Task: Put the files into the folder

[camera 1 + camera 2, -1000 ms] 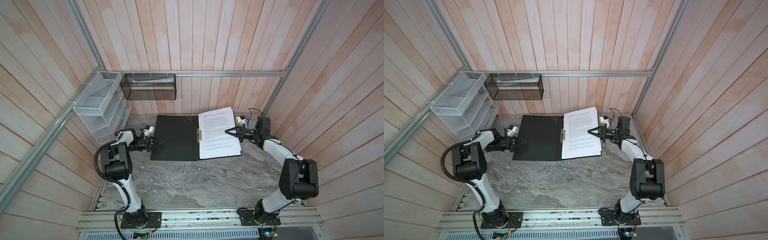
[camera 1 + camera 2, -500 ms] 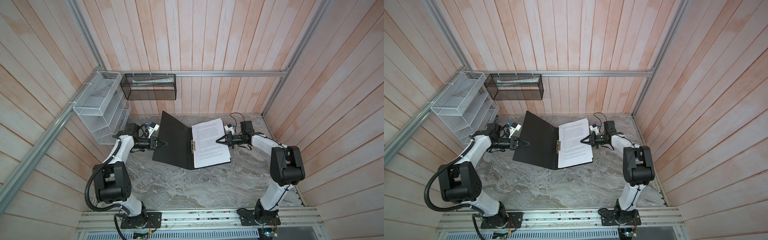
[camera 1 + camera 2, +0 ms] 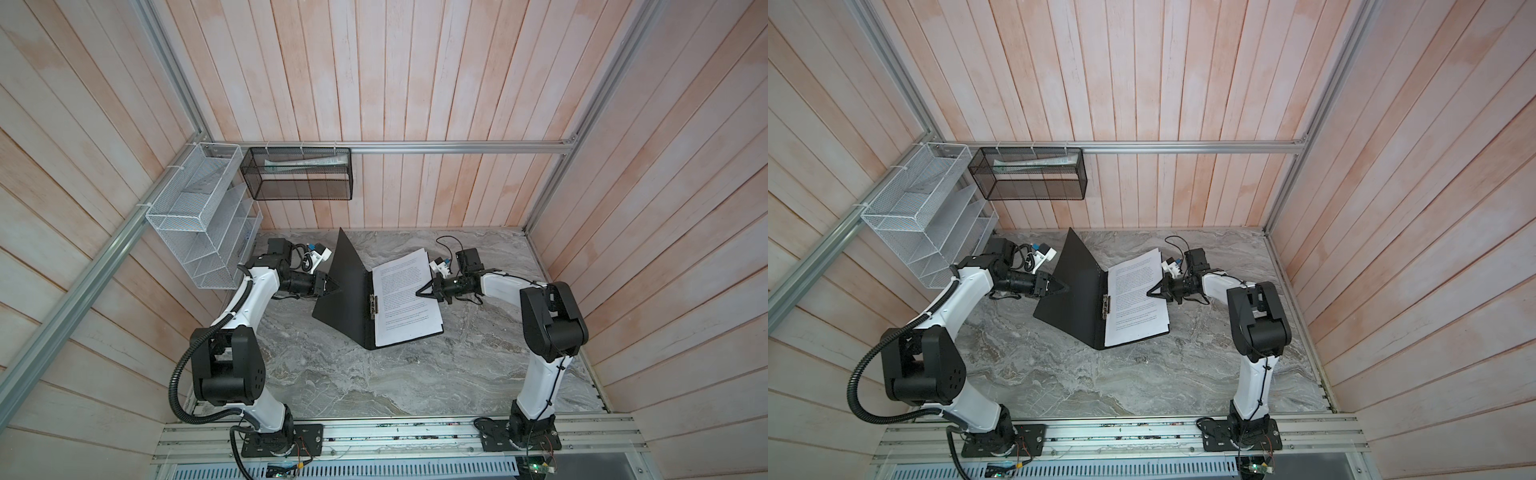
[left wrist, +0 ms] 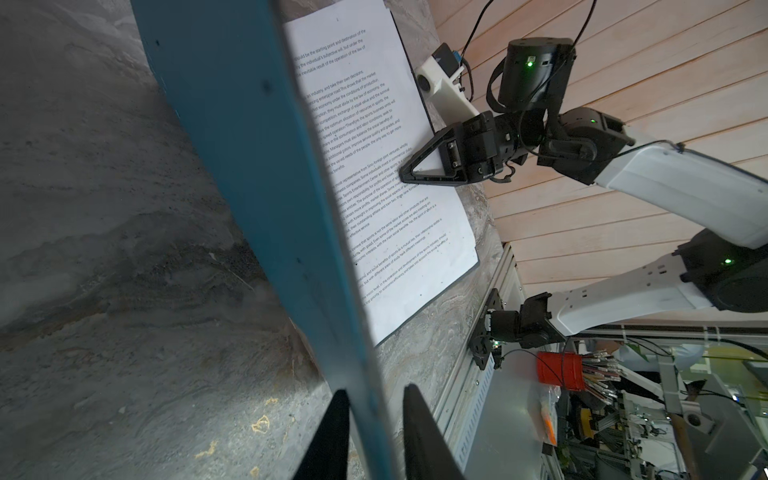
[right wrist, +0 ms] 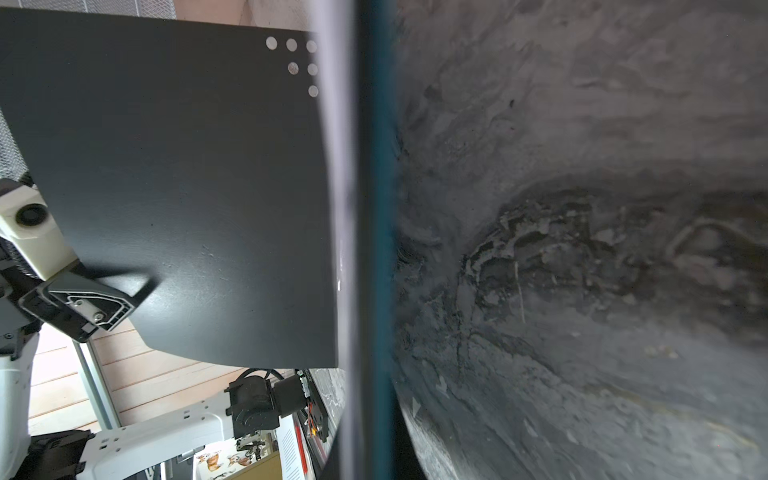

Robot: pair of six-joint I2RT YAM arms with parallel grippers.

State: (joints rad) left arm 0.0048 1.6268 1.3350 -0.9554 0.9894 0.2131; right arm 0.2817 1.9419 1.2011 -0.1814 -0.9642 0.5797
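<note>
The fingers (image 4: 419, 436) of the left gripper (image 4: 374, 392) stand on either side of the raised front cover's edge. A thin slit shows beside one finger, so I cannot tell if the cover is pinched or only leans there. The right gripper (image 3: 419, 293) is clenched on the outer edge of the files (image 3: 405, 299), together w/ the back cover under them. The folder (image 3: 347, 291) stands half open, black inside showing, approx. mid-table (image 3: 374, 386). The files lie on its half toward the right arm, just beside the spine clip (image 3: 372, 305).
</note>
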